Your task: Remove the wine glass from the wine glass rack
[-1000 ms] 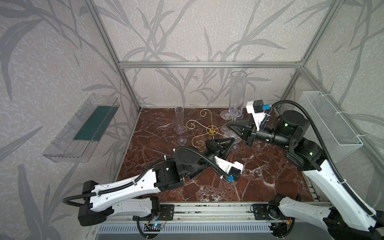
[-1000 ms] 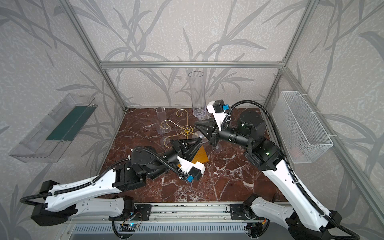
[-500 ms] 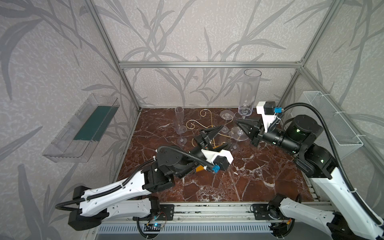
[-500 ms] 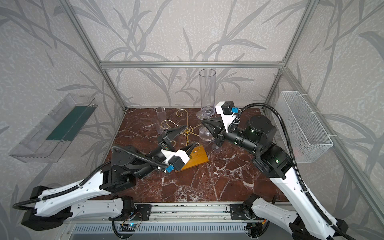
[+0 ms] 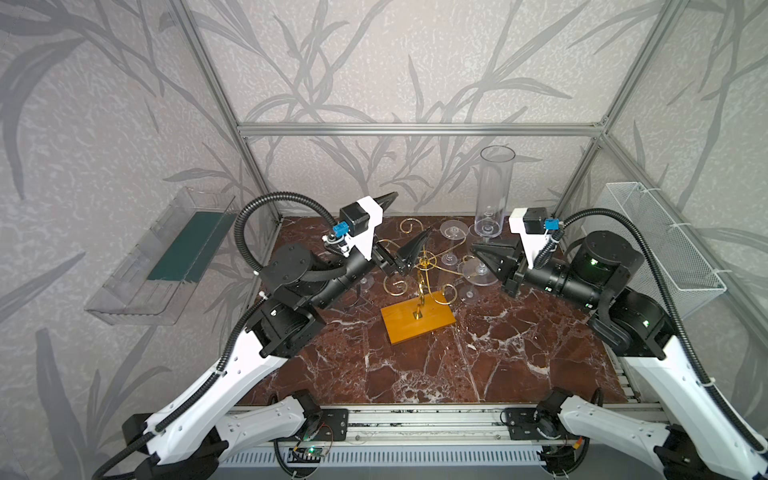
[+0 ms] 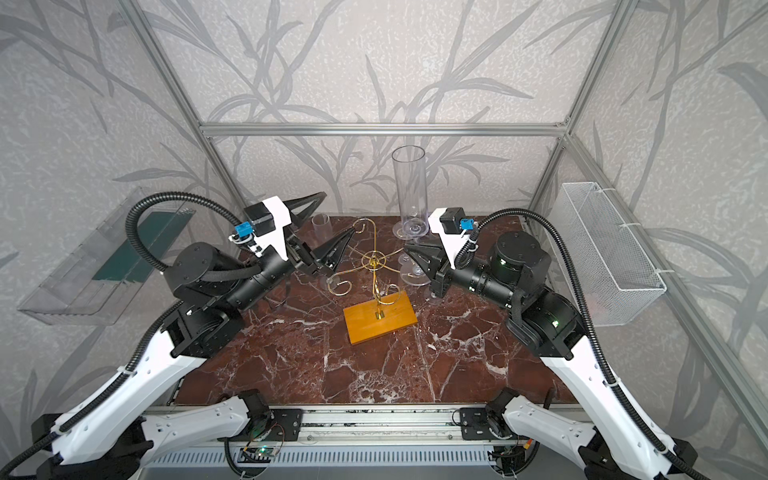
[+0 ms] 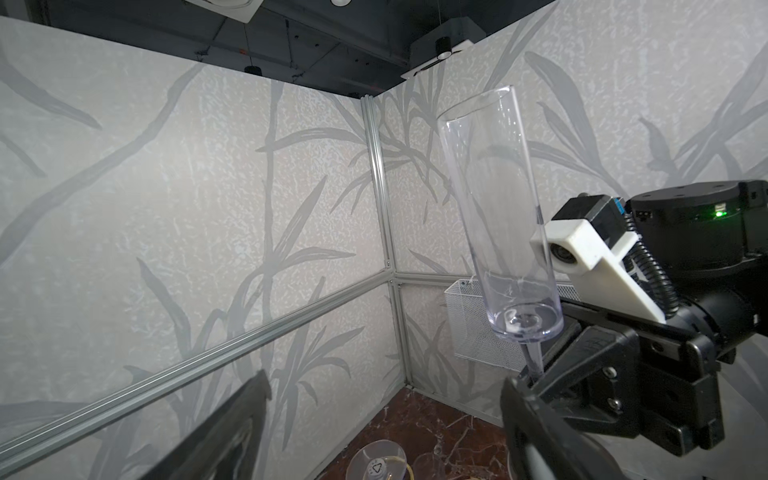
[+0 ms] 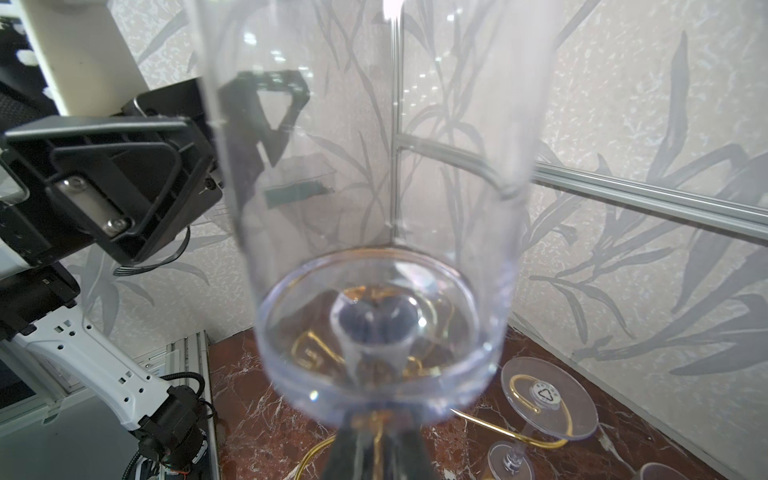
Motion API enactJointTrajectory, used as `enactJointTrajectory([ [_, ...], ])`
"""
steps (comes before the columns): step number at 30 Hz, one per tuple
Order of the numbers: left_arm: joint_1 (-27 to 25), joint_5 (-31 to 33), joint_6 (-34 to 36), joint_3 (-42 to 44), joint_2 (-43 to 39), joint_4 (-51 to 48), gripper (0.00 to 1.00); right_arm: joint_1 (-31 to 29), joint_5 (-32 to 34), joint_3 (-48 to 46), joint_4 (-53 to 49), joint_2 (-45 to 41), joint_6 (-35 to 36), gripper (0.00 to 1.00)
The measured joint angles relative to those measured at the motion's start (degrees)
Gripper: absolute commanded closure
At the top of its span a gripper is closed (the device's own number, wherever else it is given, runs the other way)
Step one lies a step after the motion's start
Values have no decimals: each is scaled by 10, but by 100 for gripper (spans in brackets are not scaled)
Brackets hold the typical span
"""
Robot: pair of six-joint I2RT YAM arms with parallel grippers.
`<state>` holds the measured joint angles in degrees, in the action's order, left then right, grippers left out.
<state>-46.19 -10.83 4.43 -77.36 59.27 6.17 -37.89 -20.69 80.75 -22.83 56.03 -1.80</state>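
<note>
Wide shot first: the dark red marble tabletop (image 5: 415,374) fills the floor of the cell, with both arms reaching in over it.

The left tool (image 5: 413,212) is raised with its two black fingers spread wide apart. There's nothing between them, nothing gripped at all.

Facing it, the right tool (image 5: 482,251) is clamped tight, and it has the prize: the wine glass (image 5: 494,187), pinched by the stem. The glass stands upright directly above that tool, a tall clear cylinder with its open mouth on top. The left wrist view shows the stem dropping straight down into the black fingers (image 7: 590,361).

Between the two tools and lower than both stands the wine glass rack (image 5: 427,262), gold wire arms curling out from a central post. Its orange-yellow wooden base (image 5: 432,322) lies flat on the tabletop, below and nearer than either tool.

The glass's bowl rides well above the rack's arms. Its foot shows as a clear disc just below the right tool's tips, but whether it's free of the wire I can't tell. The left tool's lower finger hangs just beside the rack's hub; touching or not, I can't say.

Smallest of all, another clear glass (image 5: 453,228) hangs foot-up from a gold arm, just beyond the right tool's tips.
</note>
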Motion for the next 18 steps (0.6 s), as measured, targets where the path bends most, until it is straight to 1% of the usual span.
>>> enactJointTrajectory([
  [6, 25, -73, -84, -21, 39, 4, 11, 0, -23, -3, 0, 3, 0, 100],
  [10, 40, -123, -132, -22, 59, 32, 11, -1, -30, -3, 0, 8, 0, 100],
  [13, 41, -160, -157, -34, 78, 42, 11, -1, -37, -3, 0, 12, 0, 100],
  [18, 41, -197, -186, -67, 108, 57, 11, -4, -43, -3, -2, 21, 0, 100],
])
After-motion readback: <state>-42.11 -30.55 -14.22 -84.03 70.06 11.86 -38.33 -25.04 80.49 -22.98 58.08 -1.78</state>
